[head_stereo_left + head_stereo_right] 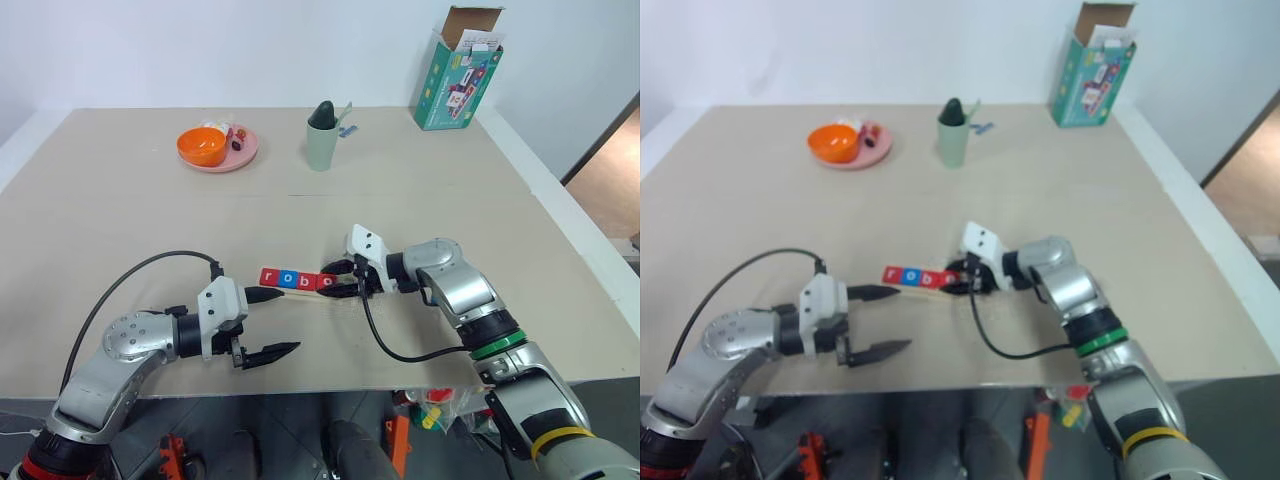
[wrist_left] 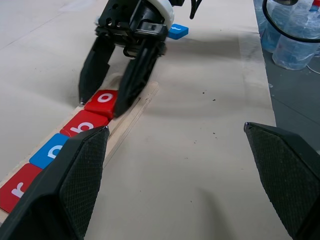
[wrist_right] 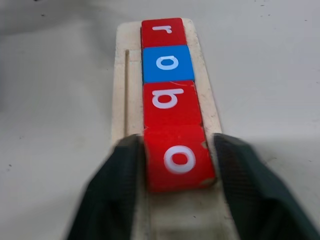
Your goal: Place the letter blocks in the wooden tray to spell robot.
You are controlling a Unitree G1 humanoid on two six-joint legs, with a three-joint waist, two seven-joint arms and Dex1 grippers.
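Observation:
The wooden tray (image 3: 125,75) lies on the table between my two arms. Four letter blocks sit in it in a row: red r (image 3: 162,29), blue o (image 3: 167,62), red b (image 3: 171,100) and red o (image 3: 180,157). My right gripper (image 1: 337,281) is open, with one finger on each side of the red o and a thin gap on one side. A blue block (image 2: 177,31) lies flat on the table just behind that gripper. My left gripper (image 1: 290,320) hangs wide open and empty near the tray's r end.
At the far left a pink plate (image 1: 243,152) holds an orange bowl (image 1: 202,146). A green cup (image 1: 322,140) stands mid-back and an open green box (image 1: 458,75) at the back right. The table's front edge (image 1: 330,388) runs close below both arms.

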